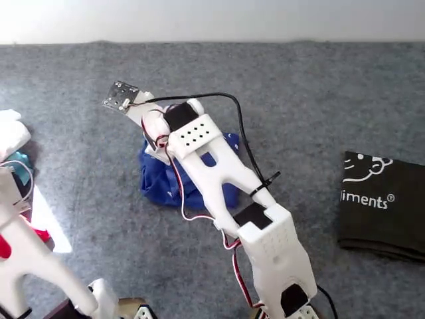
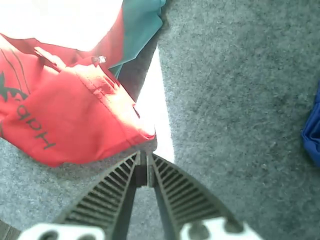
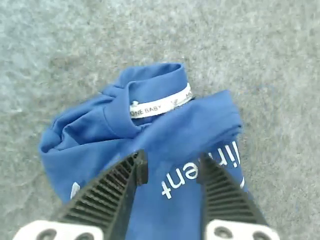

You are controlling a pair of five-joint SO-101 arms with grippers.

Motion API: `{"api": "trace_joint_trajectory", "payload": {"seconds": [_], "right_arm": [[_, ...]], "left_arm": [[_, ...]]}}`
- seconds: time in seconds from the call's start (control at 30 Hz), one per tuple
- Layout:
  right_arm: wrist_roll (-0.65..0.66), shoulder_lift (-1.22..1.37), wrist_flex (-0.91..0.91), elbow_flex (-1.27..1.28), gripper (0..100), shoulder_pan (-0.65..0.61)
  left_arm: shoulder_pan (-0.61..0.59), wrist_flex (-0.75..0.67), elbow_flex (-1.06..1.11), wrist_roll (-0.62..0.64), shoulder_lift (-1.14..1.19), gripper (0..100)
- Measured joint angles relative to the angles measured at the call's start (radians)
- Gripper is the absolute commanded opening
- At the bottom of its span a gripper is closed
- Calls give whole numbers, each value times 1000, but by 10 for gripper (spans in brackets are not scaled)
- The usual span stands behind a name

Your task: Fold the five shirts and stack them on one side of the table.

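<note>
Shirt in play is the blue shirt, crumpled in a heap mid-surface with its collar turned out, not yet folded. Right pincer hangs just over it, jaws about half open, nothing held. We can't tell if the tips touch cloth. We judge the step as a grab to spread it flat. To do it well we'd pinch a single layer at an edge or the collar, not the bunched middle. Lift only enough for the folds to drop out, then drag it flat before folding. Grabbing the heap risks taking two layers.

Writing: a white neck label with small print inside the collar, and white lettering on the chest, partly hidden by the fingers. We don't read either off.

Outward: left pincer is closed, nothing visible between its tips, just beside the hem of the red shirt, which has dark lettering. Teal shirt and white shirt lie past it. Dark folded shirt, white print on top, lies well apart across the grey surface.
</note>
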Motion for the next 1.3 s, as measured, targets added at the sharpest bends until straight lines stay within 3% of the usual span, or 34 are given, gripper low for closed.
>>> {"api": "trace_joint_trajectory", "payload": {"seconds": [0.17,0.43,0.63,0.87,1.07,1.3], "right_arm": [[0,51,152,-161,2,2],[29,69,379,-210,9,161],[64,84,388,-204,9,226],[68,239,388,-172,9,92],[69,269,388,-384,9,-115],[69,276,388,-605,9,-77]], "left_arm": [[0,0,0,0,0,15],[0,0,0,0,0,15],[0,0,0,0,0,15],[0,0,0,0,0,15],[0,0,0,0,0,15],[0,0,0,0,0,15]]}}
